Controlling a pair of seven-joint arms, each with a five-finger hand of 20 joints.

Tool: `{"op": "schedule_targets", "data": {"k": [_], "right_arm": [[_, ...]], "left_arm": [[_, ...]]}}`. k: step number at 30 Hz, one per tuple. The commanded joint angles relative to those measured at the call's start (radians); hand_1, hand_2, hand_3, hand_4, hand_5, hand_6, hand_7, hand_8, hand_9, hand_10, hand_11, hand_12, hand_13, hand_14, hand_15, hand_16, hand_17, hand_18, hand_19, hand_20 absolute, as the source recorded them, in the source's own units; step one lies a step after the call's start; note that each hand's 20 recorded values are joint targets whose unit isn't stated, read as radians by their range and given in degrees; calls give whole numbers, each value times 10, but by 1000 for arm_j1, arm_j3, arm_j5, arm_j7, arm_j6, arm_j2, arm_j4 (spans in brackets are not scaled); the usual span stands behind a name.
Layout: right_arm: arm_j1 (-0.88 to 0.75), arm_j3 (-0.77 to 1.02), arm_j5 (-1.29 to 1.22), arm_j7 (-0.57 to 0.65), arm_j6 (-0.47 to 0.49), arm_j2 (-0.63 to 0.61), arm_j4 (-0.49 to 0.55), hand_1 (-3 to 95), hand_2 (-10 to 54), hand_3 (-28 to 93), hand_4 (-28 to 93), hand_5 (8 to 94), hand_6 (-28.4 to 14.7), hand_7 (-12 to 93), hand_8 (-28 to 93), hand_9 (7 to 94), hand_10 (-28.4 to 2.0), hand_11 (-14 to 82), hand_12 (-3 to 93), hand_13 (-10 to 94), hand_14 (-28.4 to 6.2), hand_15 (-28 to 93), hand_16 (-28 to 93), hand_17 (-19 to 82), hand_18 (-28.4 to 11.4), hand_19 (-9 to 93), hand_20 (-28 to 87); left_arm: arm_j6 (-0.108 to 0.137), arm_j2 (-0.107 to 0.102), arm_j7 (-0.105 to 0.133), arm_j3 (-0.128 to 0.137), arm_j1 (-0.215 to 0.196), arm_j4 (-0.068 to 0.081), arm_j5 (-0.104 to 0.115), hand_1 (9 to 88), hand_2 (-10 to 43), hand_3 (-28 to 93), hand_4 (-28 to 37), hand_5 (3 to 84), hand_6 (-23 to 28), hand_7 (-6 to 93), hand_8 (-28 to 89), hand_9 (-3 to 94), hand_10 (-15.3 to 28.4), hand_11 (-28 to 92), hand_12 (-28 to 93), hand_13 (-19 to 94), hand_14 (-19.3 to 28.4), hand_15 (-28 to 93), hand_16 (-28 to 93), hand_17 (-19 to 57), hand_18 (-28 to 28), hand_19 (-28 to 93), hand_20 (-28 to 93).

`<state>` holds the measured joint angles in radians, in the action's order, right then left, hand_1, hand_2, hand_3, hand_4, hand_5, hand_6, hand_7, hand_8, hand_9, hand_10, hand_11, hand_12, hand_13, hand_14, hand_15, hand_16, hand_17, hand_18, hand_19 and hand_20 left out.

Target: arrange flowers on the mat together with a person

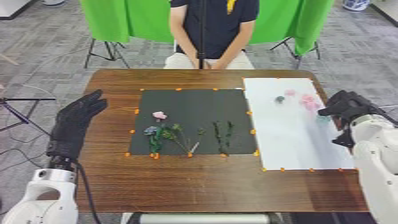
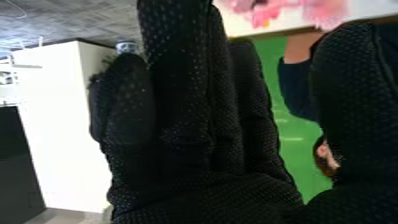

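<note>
Right hand (image 1: 352,106) nearest, at the white sheet's right edge; fingers extended, thumb apart, nothing held. Left hand (image 1: 75,120) open, empty, well apart to the left of the dark mat (image 1: 182,112). Pink flowers (image 1: 309,102) on white sheet (image 1: 300,145), just left of right hand; cluster's long axis slants away and left. Judged next: short leftward reach, right hand.

In the right wrist view an edge cuts off the pink flowers (image 2: 323,11), and in the head view the right hand (image 1: 350,105) hides part of the white mat (image 1: 286,127)
</note>
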<state>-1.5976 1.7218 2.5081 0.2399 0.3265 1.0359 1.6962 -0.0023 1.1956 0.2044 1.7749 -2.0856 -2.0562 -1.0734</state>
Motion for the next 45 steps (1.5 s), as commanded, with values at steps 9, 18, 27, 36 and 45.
{"op": "schedule_targets", "data": {"k": [9, 18, 27, 36, 45], "right_arm": [[-20, -30, 115, 11, 14, 19, -54, 371, -95, 640, -249, 611, 28, 152, -116, 863, -114, 147, 141, 937, -36, 416, 191, 692, -78, 892, 162], [-22, -63, 137, -8, -28, 47, -91, 419, -95, 653, -262, 634, 40, 168, -125, 881, -111, 154, 144, 937, -29, 460, 176, 707, -75, 911, 153], [-40, -83, 99, 1, -92, 59, -105, 615, -95, 511, -245, 721, 35, 178, -50, 936, -96, 135, 240, 937, -17, 517, 153, 719, -76, 924, 180], [-37, -65, 10, 37, -118, 16, 34, 944, -95, -283, 346, 855, 18, 168, 31, 937, -93, 241, 218, 937, -4, 599, 151, 740, -88, 931, 326], [103, -193, -82, -14, -118, -10, 283, 946, -95, -283, 374, 868, 14, 165, 49, 937, -91, 250, 217, 937, -1, 611, 149, 744, -89, 932, 346]], "left_arm": [[3, 11, -19, 10, -6, 0, 1, 235, 23, 626, -233, 444, 44, 118, -49, 431, 135, 164, 147, 318, 163, 83, 52, 20, 100, 24, 132], [1, 14, -15, 10, -5, 0, -3, 244, 20, 624, -227, 445, 45, 117, -49, 431, 135, 164, 147, 318, 163, 83, 52, 20, 100, 23, 132], [13, 14, -13, 15, -6, 5, -3, 256, 13, 621, -216, 445, 46, 118, -49, 431, 135, 164, 147, 317, 162, 83, 52, 20, 100, 24, 132], [47, 2, 7, 42, -28, 9, 16, 266, 5, 617, -207, 444, 44, 120, -49, 431, 134, 165, 147, 319, 161, 84, 52, 21, 100, 23, 131], [139, 1, 42, 76, -69, 25, 70, 264, 6, 616, -209, 446, 44, 125, -51, 433, 135, 169, 146, 322, 161, 87, 51, 21, 101, 26, 131]]}}
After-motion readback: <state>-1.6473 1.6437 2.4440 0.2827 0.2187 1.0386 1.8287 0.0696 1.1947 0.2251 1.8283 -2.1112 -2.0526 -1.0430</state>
